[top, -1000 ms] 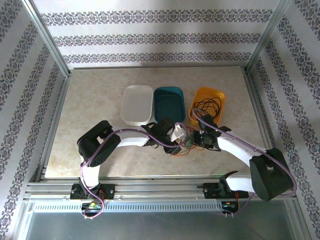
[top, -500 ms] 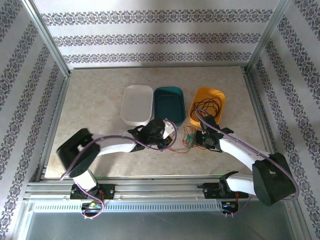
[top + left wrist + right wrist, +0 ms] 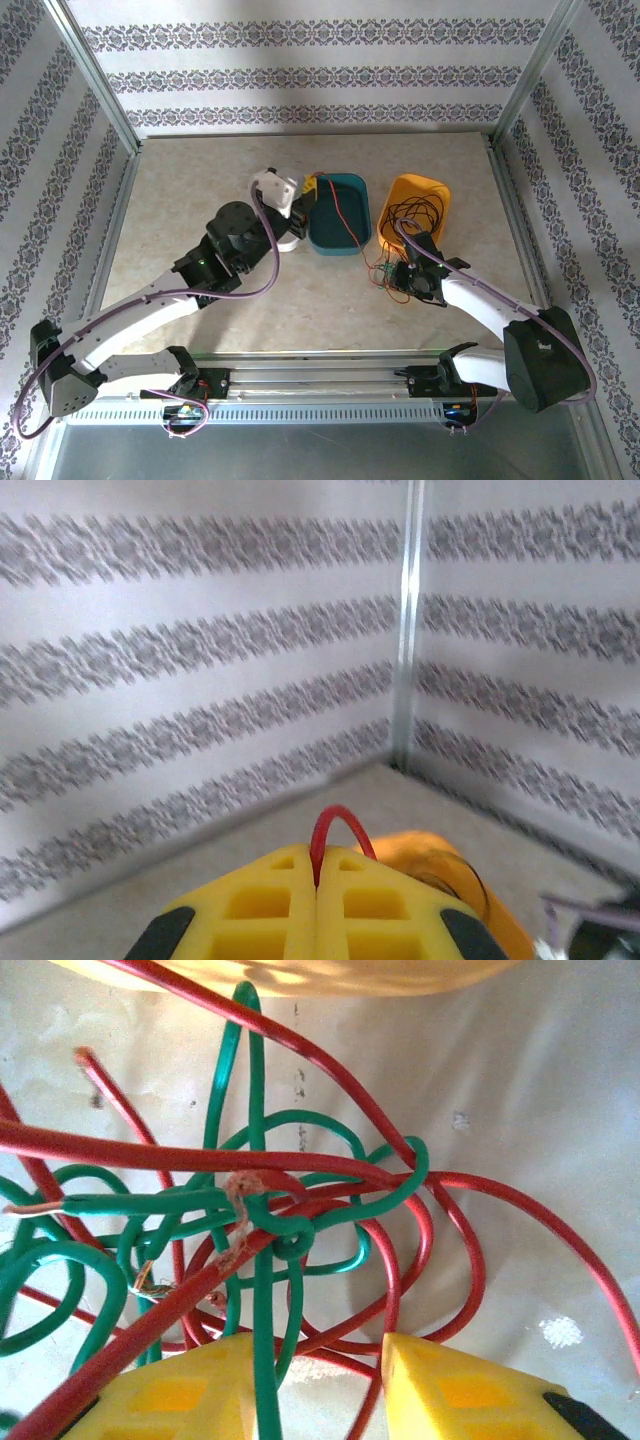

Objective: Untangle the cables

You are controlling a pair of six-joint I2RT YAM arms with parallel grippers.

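The left arm's yellow fingers (image 3: 250, 910) pinch one thin red wire (image 3: 335, 825) up high by the teal plastic bin (image 3: 325, 230), probably to pull it free. The right arm's yellow fingers (image 3: 470, 1395) are spread around the knot of red and green wires (image 3: 250, 1200) on the marble tabletop (image 3: 190, 190).

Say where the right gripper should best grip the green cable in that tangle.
Probably the straight stretch of the green cable beside the open jaws of the right gripper: it runs straightest and least crossed there, while farther in it knots with the red cable. Come from the gripper's present side, jaws across it.
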